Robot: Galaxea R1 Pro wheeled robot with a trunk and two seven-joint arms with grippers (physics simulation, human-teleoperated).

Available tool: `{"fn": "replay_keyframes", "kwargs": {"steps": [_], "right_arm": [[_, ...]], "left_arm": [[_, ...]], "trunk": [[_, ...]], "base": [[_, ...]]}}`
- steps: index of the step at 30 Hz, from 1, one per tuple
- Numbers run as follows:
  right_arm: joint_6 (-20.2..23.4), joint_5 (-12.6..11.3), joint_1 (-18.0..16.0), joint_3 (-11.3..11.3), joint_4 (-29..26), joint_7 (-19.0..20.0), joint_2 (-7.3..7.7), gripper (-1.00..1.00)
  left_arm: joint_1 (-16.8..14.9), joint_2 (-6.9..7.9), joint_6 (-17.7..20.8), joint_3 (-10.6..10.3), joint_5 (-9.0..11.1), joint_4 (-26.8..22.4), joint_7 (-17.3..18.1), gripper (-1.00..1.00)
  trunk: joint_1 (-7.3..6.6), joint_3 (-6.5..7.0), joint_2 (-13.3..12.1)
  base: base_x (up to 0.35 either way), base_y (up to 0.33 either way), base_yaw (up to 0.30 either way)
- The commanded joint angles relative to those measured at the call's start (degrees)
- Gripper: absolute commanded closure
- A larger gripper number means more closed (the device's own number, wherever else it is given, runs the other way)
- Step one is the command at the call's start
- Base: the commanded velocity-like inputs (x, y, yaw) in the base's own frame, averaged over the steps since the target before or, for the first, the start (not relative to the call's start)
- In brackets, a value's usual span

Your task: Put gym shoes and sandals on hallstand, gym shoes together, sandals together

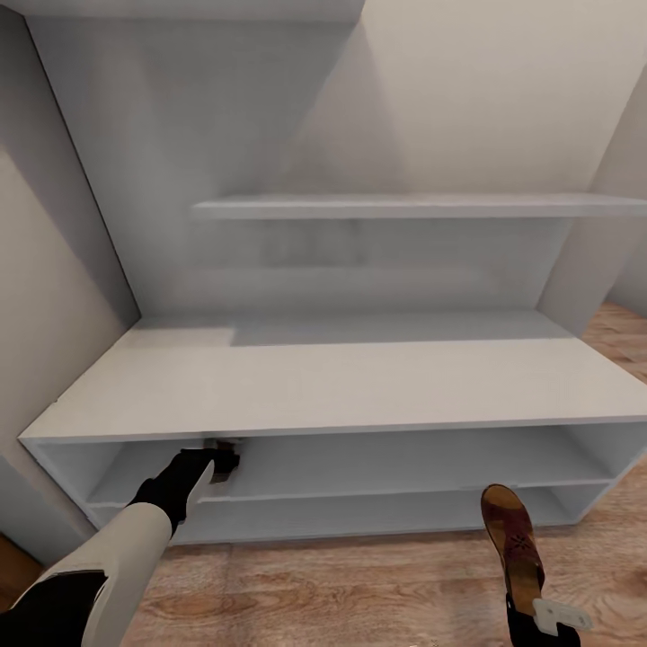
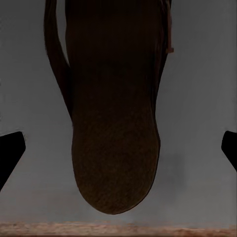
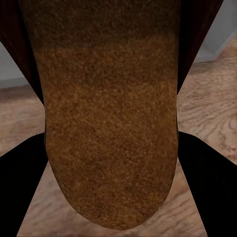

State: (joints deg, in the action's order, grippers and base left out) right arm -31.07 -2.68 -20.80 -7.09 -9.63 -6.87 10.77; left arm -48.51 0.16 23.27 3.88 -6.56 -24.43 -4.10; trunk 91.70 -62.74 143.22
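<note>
Two brown leather sandals: your left gripper [image 1: 216,465] has spread jaws around one [image 2: 116,113] inside the pale grey hallstand [image 1: 341,386]; your right gripper [image 1: 539,620] pinches the other [image 1: 512,539].

Left arm [image 1: 117,548]: cream-white shell over a black elbow segment, ending in a black wrist. Right gripper [image 1: 539,620]: black body bearing a pale grey bracket.

Sandal [image 3: 111,123] between dark fingers [image 3: 22,187] — seemingly gripped — above wood floor [image 3: 207,103].
</note>
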Motion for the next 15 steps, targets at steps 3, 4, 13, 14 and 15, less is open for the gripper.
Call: {"fn": "replay_keyframes", "kwargs": {"steps": [3,4,13,14,15], "right_arm": [[-0.2,-0.3,0.0,0.0,0.1,0.2,0.00,1.00],[-0.2,-0.3,0.0,-0.1,0.0,0.2,-0.01,1.00],[-0.2,-0.3,0.0,0.0,0.1,0.1,-0.02,1.00],[-0.2,-0.3,0.0,0.0,0.1,0.2,-0.03,1.00],[-0.2,-0.3,0.0,0.0,0.1,0.2,-0.04,1.00]], "left_arm": [[0.0,-0.06,0.2,0.3,-0.6,-0.1,0.1,-1.00],[0.0,-0.07,0.1,0.3,-0.6,-0.1,0.1,-1.00],[0.2,0.30,-2.2,0.3,-0.8,0.0,0.3,-1.00],[0.2,0.43,-2.9,0.4,-0.8,0.1,0.4,-1.00],[0.2,0.49,-3.1,0.4,-0.8,0.1,0.4,-1.00]], "trunk": [[-0.03,-0.05,0.0],[-0.03,-0.05,0.0],[-0.03,-0.05,0.0],[-0.03,-0.05,0.0],[-0.03,-0.05,0.0]], "base": [[-0.201,0.000,0.000],[-0.307,0.000,0.000],[-0.331,0.000,0.000],[-0.336,0.000,0.000],[-0.336,0.000,0.000]]}}
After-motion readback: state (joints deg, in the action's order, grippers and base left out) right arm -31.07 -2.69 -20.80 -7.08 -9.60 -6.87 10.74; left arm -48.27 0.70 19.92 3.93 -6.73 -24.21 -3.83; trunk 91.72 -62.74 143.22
